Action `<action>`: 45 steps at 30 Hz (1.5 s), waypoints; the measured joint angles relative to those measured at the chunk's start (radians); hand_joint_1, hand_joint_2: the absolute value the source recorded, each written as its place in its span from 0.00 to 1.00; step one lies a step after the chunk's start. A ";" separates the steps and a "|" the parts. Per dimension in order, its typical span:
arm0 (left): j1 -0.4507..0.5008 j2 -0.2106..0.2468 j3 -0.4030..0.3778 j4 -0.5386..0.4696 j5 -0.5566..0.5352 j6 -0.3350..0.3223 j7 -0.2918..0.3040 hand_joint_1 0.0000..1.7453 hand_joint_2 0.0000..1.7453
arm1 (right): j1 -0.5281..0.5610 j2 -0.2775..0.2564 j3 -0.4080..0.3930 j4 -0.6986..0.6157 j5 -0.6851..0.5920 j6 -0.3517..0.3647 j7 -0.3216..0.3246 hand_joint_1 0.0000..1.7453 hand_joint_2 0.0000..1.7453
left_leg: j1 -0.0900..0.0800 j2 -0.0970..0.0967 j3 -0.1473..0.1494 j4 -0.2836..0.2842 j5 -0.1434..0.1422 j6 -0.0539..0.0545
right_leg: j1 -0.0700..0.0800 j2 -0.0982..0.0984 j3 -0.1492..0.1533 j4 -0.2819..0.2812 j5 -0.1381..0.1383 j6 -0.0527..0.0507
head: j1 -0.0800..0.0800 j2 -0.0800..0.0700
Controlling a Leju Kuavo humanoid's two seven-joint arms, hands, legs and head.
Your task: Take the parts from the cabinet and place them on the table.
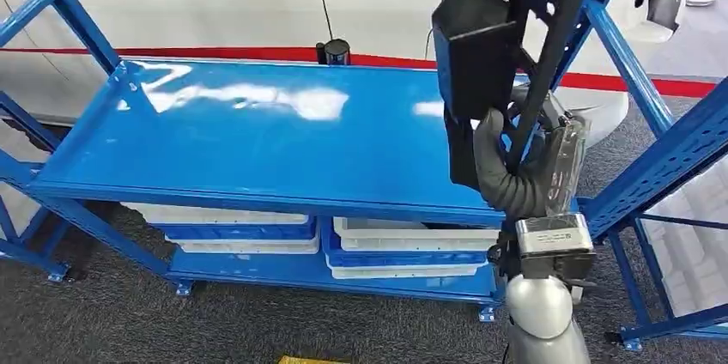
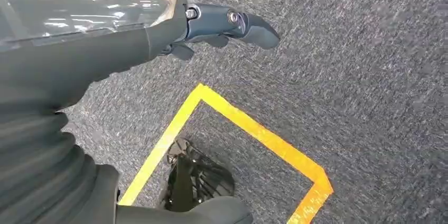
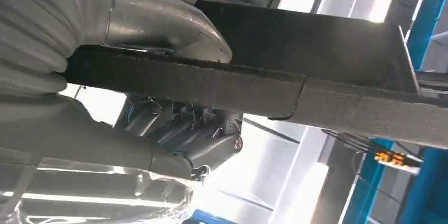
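- The right robot hand (image 1: 515,171) is up at the right end of the blue metal shelving rack (image 1: 257,136), its grey fingers wrapped round a long black plastic part (image 1: 481,46) — a flat, dark piece with a narrow bar running through the grip.
- That part stands nearly upright above the rack's glossy top shelf, its broad end higher than the hand (the wrist camera shows the thumb (image 3: 158,23) pressed on the bar's rough edge).
- White and blue shallow trays (image 1: 403,248) sit stacked on the rack's lower shelf.
- The left robot hand (image 2: 222,23) hangs over grey carpet (image 2: 370,76) crossed by yellow floor tape (image 2: 248,123) — fingers stretched out, holding nothing.
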 joint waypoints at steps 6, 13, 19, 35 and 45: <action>-0.003 0.000 0.000 0.000 -0.003 0.000 -0.002 0.00 1.00 | -0.001 -0.003 -0.001 -0.006 0.000 0.000 0.000 1.00 1.00 | 0.000 0.008 -0.046 -0.019 0.060 0.028 | -0.006 -0.004 -0.057 0.122 -0.109 0.007 | 0.006 0.000; -0.002 -0.005 0.004 0.000 0.023 0.009 -0.012 0.00 1.00 | 0.003 -0.011 -0.005 -0.006 0.002 0.003 -0.002 1.00 1.00 | 0.002 0.013 -0.132 0.010 0.107 0.013 | -0.016 -0.006 0.100 0.051 -0.101 0.052 | 0.007 0.000; -0.002 -0.007 0.016 0.000 0.036 0.011 -0.043 0.00 1.00 | 0.006 -0.008 -0.015 -0.006 -0.004 0.005 -0.008 1.00 1.00 | 0.007 0.006 -0.163 0.030 0.120 -0.025 | -0.016 -0.007 0.115 -0.018 -0.097 -0.003 | 0.005 0.000; -0.005 -0.006 0.042 -0.001 0.060 -0.019 -0.089 0.00 1.00 | 0.028 -0.008 -0.060 0.002 -0.079 -0.015 -0.082 1.00 1.00 | 0.003 0.007 -0.020 -0.021 0.035 0.012 | -0.011 -0.009 -0.020 -0.005 0.018 0.028 | -0.003 0.000; -0.006 -0.006 0.046 -0.001 0.057 -0.023 -0.094 0.00 1.00 | 0.024 -0.021 -0.095 0.003 -0.131 -0.015 -0.115 1.00 1.00 | -0.001 0.012 -0.163 0.007 0.137 0.015 | -0.011 -0.009 0.126 0.051 -0.107 0.040 | 0.006 0.000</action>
